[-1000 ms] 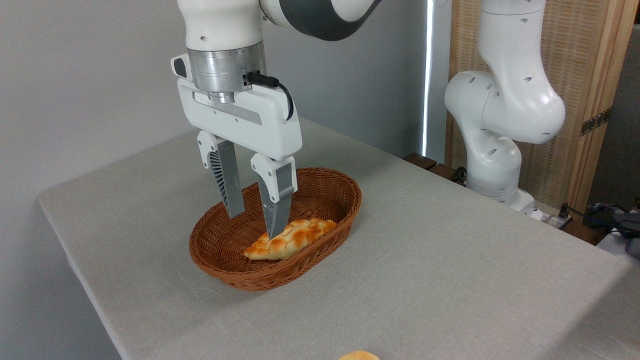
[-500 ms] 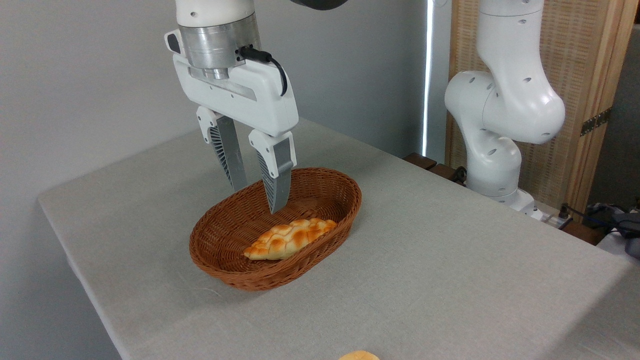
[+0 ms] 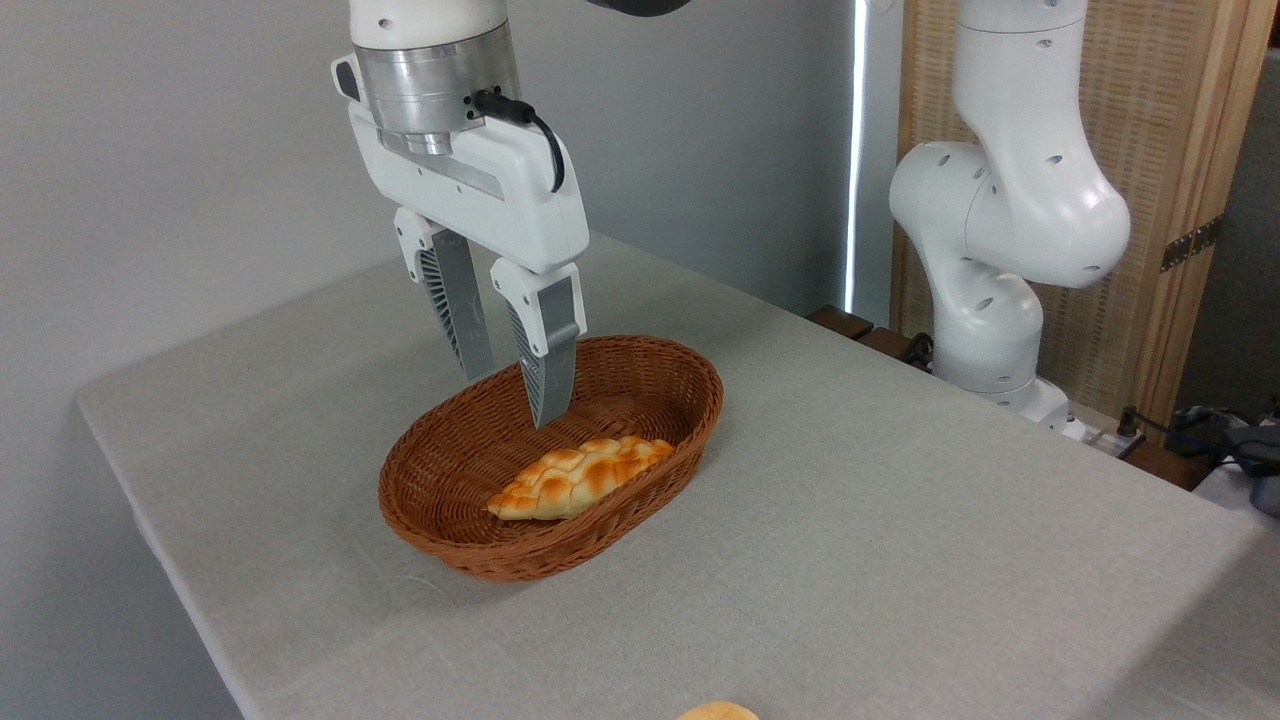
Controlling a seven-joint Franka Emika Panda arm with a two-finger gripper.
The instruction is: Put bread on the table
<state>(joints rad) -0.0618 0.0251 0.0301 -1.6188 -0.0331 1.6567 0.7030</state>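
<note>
Gripper (image 3: 512, 398) empty, fingers parted, hanging above the wicker basket (image 3: 440, 520).
Braided loaf (image 3: 580, 477) lying inside the basket; bread (image 3: 717, 711) cut off by the bottom edge, resting on the grey-beige surface (image 3: 900, 540); arm's top out of frame; wooden screen (image 3: 1170, 150) far right.

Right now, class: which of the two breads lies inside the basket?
The long braided loaf lies in the wicker basket; the round bun sits on the table at the bottom edge.
</note>
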